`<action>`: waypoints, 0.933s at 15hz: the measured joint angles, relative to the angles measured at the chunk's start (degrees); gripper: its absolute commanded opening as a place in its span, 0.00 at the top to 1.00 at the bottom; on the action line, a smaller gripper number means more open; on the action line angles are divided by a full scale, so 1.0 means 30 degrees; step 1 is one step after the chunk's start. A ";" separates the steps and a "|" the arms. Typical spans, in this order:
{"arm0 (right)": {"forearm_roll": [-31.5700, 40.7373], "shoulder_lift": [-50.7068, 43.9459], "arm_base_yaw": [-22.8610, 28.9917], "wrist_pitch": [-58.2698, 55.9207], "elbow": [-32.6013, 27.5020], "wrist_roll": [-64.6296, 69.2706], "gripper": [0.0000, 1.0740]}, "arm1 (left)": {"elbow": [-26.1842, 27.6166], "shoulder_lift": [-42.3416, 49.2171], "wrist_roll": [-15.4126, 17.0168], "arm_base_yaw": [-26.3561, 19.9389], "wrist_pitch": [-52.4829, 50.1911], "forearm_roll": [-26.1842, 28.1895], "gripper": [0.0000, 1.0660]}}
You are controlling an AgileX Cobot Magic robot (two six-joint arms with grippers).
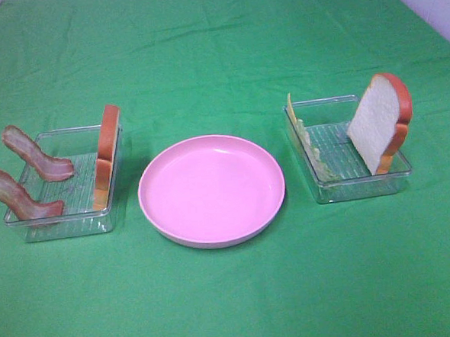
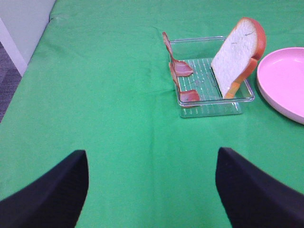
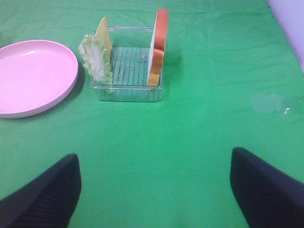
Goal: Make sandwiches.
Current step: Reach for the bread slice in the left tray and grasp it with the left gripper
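Note:
The parts of the sandwiches stand apart in two clear trays. The left tray point(image 1: 60, 224) holds two bacon strips point(image 1: 37, 153) point(image 2: 180, 69) and a bread slice point(image 1: 108, 149) point(image 2: 235, 52) leaning on its inner wall. In the right tray point(image 1: 356, 187) are a second bread slice point(image 1: 376, 121) point(image 3: 159, 47), lettuce point(image 1: 316, 155) point(image 3: 96, 59) and a thin yellow cheese point(image 1: 290, 107) point(image 3: 104, 31). My left gripper point(image 2: 152, 161) and right gripper point(image 3: 154, 159) show only in the wrist views. Both hang open over bare cloth, well short of their trays, with nothing between the fingers.
A pink round plate point(image 1: 211, 188) with nothing on it sits between the two trays. Green cloth point(image 1: 218, 54) covers the whole table. Its left edge point(image 2: 45, 28) and right edge point(image 3: 280, 19) show in the wrist views.

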State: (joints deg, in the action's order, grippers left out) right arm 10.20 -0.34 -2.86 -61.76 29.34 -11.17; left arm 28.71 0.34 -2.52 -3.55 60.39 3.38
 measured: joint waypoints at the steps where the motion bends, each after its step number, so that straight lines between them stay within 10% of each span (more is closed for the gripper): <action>1: 0.0000 0.0000 0.0000 0.0000 0.0000 0.0000 0.25 | 0.0000 0.0000 0.0000 0.0000 0.0000 0.0000 0.33; 14: 0.0000 0.0000 0.0000 0.0000 0.0000 0.0000 0.25 | 0.0000 0.0000 0.0000 0.0000 0.0000 0.0000 0.33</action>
State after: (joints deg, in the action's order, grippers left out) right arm 10.20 -0.34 -2.86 -61.76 29.34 -11.17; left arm 28.71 0.34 -2.52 -3.55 60.39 3.38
